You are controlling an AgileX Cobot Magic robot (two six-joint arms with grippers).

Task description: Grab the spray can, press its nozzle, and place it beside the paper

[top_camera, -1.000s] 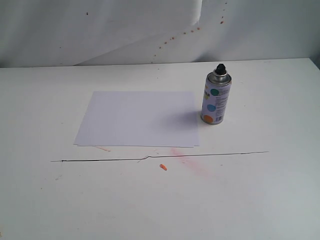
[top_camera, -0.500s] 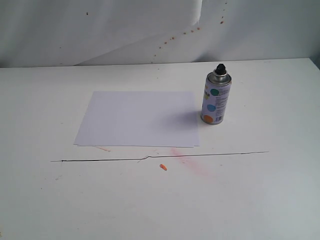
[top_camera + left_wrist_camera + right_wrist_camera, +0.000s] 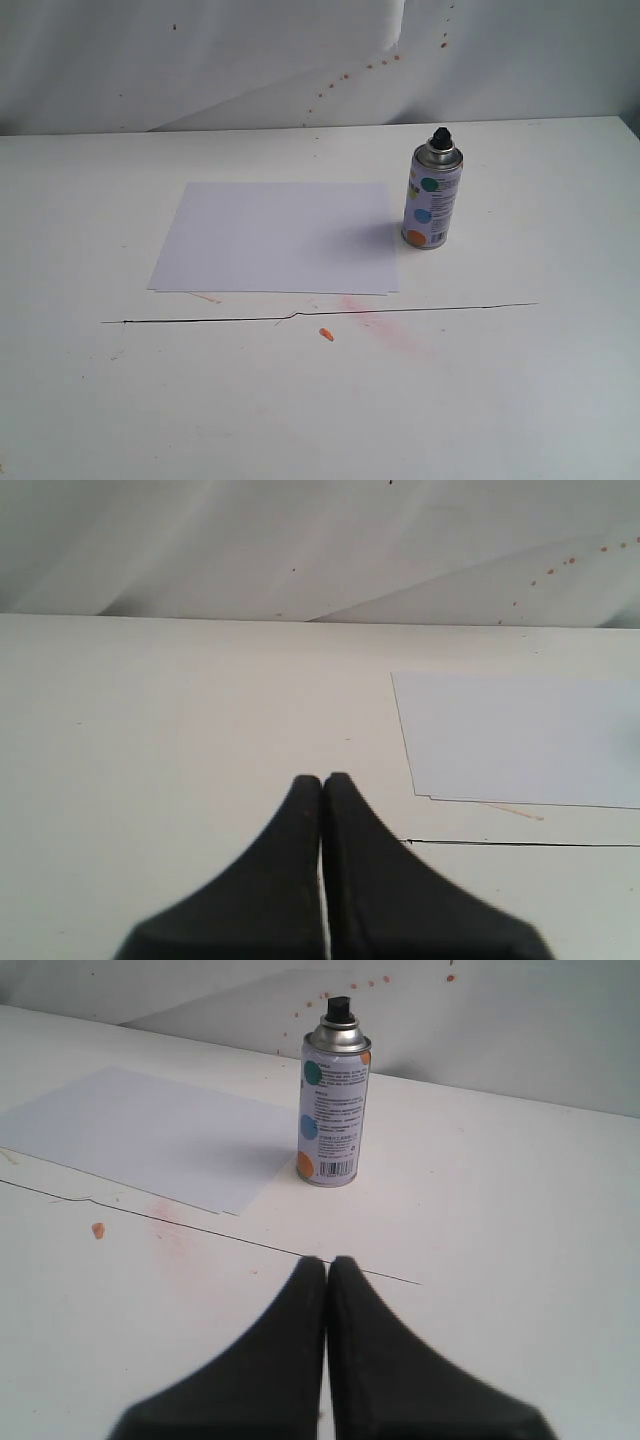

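The spray can stands upright on the white table, just off the right edge of the paper, its black nozzle on top. The right wrist view shows the can and nozzle well ahead of my right gripper, which is shut and empty. A corner of the paper lies beside the can there. My left gripper is shut on nothing, apart from the paper. Neither gripper appears in the exterior view.
A thin black line runs across the table in front of the paper. A small orange scrap and a faint pink smear lie near it. A wall with orange speckles rises behind the table.
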